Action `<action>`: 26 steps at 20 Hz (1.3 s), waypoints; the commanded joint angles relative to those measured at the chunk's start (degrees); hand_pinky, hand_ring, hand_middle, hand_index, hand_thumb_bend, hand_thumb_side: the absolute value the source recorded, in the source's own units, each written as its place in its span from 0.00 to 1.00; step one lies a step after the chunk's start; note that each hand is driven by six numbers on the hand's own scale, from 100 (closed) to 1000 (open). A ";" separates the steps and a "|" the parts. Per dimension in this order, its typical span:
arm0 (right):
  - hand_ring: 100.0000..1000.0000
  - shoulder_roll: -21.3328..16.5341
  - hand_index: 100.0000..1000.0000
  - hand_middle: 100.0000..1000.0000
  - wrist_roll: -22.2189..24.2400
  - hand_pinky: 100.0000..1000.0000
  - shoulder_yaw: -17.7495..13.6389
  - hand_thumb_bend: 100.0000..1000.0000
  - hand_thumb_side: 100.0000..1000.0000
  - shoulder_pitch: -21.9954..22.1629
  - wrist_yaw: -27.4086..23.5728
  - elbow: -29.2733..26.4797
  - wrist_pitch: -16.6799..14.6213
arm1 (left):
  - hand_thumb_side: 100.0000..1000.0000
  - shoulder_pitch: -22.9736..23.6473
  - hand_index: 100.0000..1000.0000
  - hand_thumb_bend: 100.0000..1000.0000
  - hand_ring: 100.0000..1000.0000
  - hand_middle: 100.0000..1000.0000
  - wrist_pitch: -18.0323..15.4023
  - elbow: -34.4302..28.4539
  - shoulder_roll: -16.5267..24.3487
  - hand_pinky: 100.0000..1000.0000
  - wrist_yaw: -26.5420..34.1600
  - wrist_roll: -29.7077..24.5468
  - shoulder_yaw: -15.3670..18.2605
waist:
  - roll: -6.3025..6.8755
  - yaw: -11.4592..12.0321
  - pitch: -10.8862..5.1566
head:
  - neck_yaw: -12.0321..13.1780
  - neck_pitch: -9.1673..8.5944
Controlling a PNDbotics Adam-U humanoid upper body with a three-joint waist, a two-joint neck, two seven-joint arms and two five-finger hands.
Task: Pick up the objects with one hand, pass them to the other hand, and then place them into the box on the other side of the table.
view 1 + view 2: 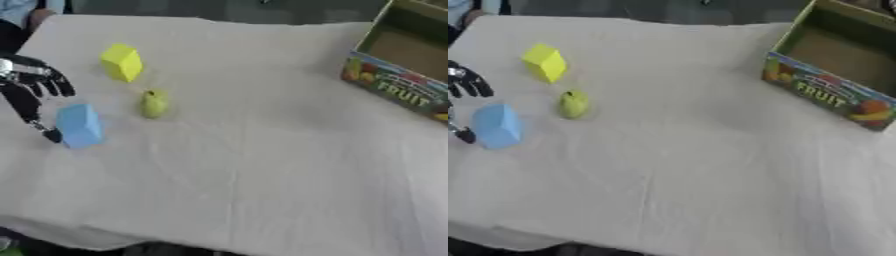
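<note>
Box (829, 95) reads "FRUIT" — left hand (31, 82), fingers spread apart, beside the blue block (80, 125).

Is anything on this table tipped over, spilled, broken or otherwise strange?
Nothing stands out. The blue block, yellow block and green pear-shaped fruit lie apart on the cloth-covered table; the open fruit-printed cardboard box looks intact. The left hand is beside the blue block.

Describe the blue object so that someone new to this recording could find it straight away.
Start at the table covered in pale cloth, with the fruit box at its far right. Go to the opposite, left side, where the left robot hand reaches in. The blue block sits right beside that hand, nearer the camera than the yellow block and green pear.
</note>
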 commanded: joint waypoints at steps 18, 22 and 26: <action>1.00 -1.14 0.87 0.83 0.21 1.00 -0.45 0.00 0.53 -0.26 0.11 -0.39 0.38 | 0.02 -1.83 0.81 0.82 0.86 0.78 -0.49 5.07 -3.40 0.81 -5.96 1.50 -1.15 | 0.29 -0.20 -0.70 | 0.91 0.42; 1.00 -1.12 0.87 0.83 0.28 1.00 -0.44 0.00 0.53 -0.24 0.09 -0.39 0.43 | 0.01 -1.55 0.80 0.80 0.85 0.77 -0.35 5.15 -3.33 0.80 -6.10 1.65 -0.91 | 0.31 -0.20 -0.72 | 0.98 0.38; 1.00 -1.20 0.87 0.83 0.19 1.00 -0.48 0.00 0.53 -0.27 0.02 -0.40 0.40 | 0.00 -1.51 0.74 0.78 0.84 0.76 -0.30 5.10 -3.35 0.79 -6.46 1.86 -0.90 | 0.23 -0.20 -0.72 | 1.09 0.43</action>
